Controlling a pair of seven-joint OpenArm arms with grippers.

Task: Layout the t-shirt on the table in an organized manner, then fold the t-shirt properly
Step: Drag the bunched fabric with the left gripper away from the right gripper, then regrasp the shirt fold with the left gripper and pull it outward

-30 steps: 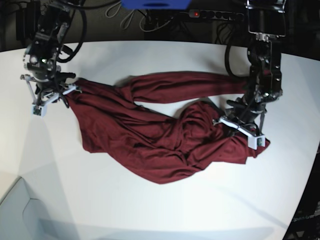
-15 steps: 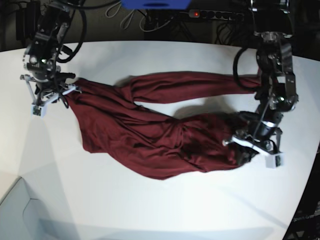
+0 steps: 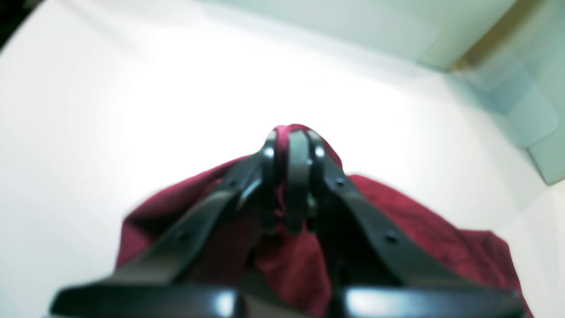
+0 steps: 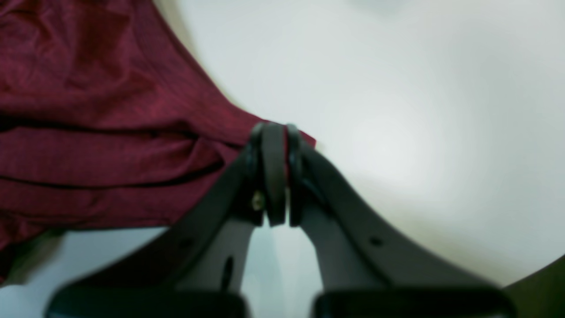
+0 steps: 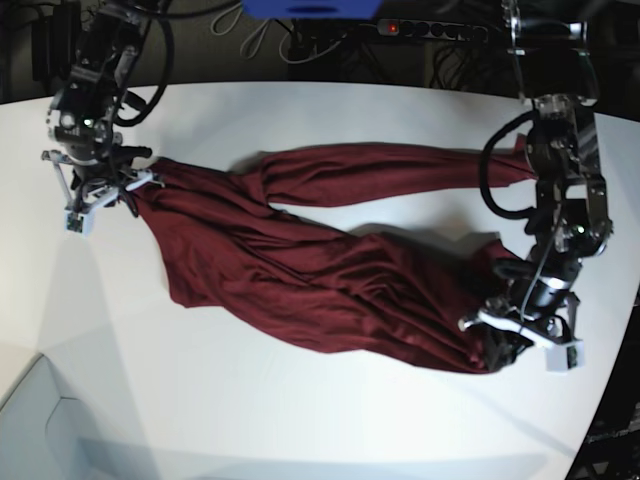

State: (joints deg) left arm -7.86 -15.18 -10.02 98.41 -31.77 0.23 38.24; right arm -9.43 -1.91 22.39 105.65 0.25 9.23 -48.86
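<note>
The dark maroon t-shirt lies wrinkled across the white table, stretched on a diagonal from far left to near right. On the right of the base view, my left gripper is shut on the shirt's near-right end. In the left wrist view its closed fingertips pinch a tuft of maroon cloth. At the far left of the base view, my right gripper is shut on the shirt's other corner. The right wrist view shows its tips clamped on the cloth's edge.
Behind the table's far edge lie a power strip, cables and a blue object. The table's curved edge runs close to my left gripper. A pale grey panel sits at the near left corner.
My left gripper has pulled its end of the t-shirt toward the near right edge, drawing the bunched middle out longer and flatter. The right gripper has stayed in place, still holding.
</note>
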